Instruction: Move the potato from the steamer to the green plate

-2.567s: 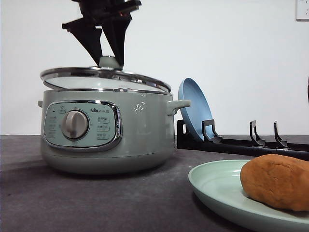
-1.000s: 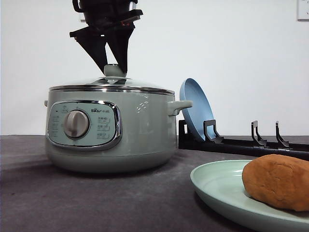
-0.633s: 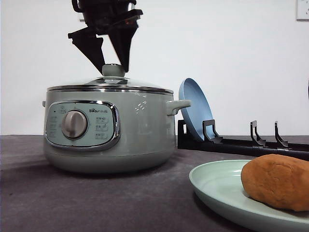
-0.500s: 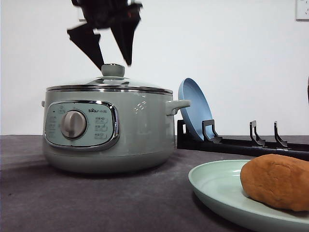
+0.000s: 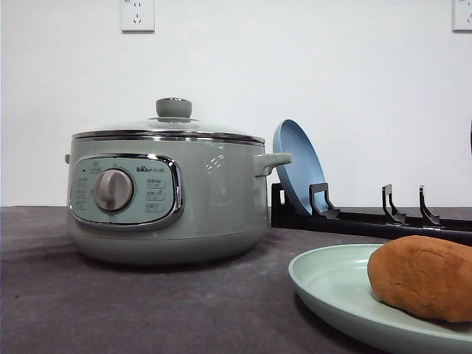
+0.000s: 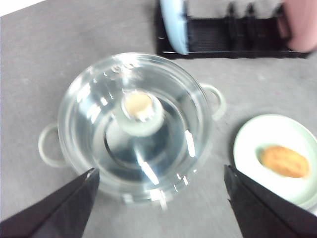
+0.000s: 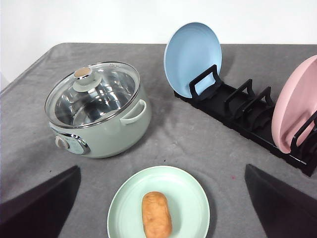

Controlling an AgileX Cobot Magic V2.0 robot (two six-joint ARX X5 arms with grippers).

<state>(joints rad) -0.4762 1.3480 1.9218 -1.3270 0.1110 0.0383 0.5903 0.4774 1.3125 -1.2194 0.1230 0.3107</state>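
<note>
Orange-brown and bumpy, the potato (image 7: 156, 214) lies on the green plate (image 7: 195, 196), on the grey table (image 7: 198, 139) just beside the steamer (image 7: 99, 111), which has its glass lid (image 6: 133, 126) on. The left gripper (image 6: 161, 198) hangs high over the lid with its fingers wide apart, and the potato is off to one side of it. The right gripper (image 7: 161, 208) is spread wide too, holding nothing, with the potato down between its fingers (image 7: 39, 206).

Looking straight down on the steamer (image 6: 133, 131), glass lid (image 6: 148, 163) on, knob (image 6: 137, 110) dead center, a loop handle sticking out each side. The left gripper (image 6: 161, 198) hangs above it, fingers (image 6: 59, 210) spread wide apart. Off to one side the potato (image 6: 284, 161) lies on the green plate (image 6: 250, 144). Black rack (image 6: 233, 37) with a blue plate (image 6: 174, 22) beyond, all a bit blurry.
</note>
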